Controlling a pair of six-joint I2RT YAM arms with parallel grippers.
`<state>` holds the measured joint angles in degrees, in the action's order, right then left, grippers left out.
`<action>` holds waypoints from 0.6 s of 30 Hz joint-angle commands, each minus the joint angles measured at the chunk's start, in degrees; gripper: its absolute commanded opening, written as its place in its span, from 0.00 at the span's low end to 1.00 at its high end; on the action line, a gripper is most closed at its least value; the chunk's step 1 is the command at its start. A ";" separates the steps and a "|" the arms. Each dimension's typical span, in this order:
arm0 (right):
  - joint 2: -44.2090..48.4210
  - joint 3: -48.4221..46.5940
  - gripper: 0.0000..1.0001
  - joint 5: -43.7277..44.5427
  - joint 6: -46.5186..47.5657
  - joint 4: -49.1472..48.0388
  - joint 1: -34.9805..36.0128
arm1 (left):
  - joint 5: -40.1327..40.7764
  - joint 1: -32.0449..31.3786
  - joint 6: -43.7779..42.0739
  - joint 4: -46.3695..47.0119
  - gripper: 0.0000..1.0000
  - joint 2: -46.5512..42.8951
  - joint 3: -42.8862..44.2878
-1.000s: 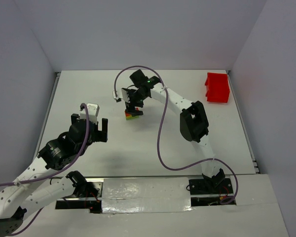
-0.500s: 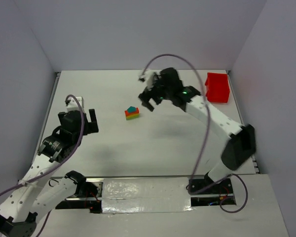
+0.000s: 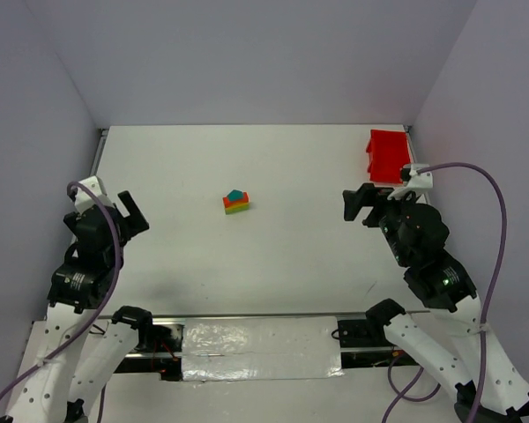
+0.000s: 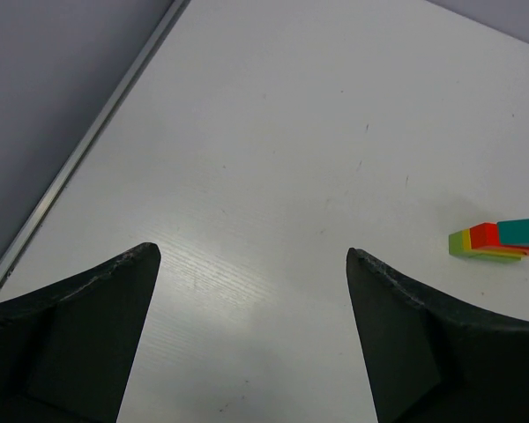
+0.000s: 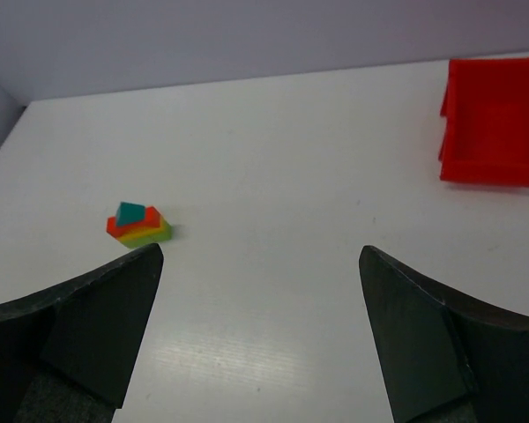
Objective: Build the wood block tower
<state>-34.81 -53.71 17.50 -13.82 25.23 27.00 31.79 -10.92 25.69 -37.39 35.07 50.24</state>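
From above, your wood block tower [image 3: 236,203] sits out in the middle of the counter [image 3: 291,256], with the left tool [image 3: 115,214] and right tool [image 3: 364,204] well apart from it on either side, both spread wide and empty. Left wrist: jaws agape, tower [image 4: 501,240] ahead to the right; right wrist: jaws agape too, tower [image 5: 138,225] ahead-left, teal wedge [image 5: 130,211] on top, red bin [image 5: 494,123] far right. The build looks done, I'd say, so your next move calls only for holding both arms clear of that stack.
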 commanded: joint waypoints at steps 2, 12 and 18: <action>2.11 1.06 1.00 4.30 -2.09 8.95 -0.02 | 1.26 0.46 0.15 1.61 0.99 -1.50 0.21; 1.14 2.65 1.00 5.44 -3.22 9.22 -0.02 | 1.08 0.37 -0.73 1.97 0.99 -1.05 0.21; 1.41 2.39 1.00 6.85 -3.75 9.31 -0.20 | 0.99 0.37 -0.91 2.23 1.00 -1.67 -0.05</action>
<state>-33.61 -51.03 22.35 -16.71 35.18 27.00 32.29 -10.90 25.61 -37.32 34.22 50.24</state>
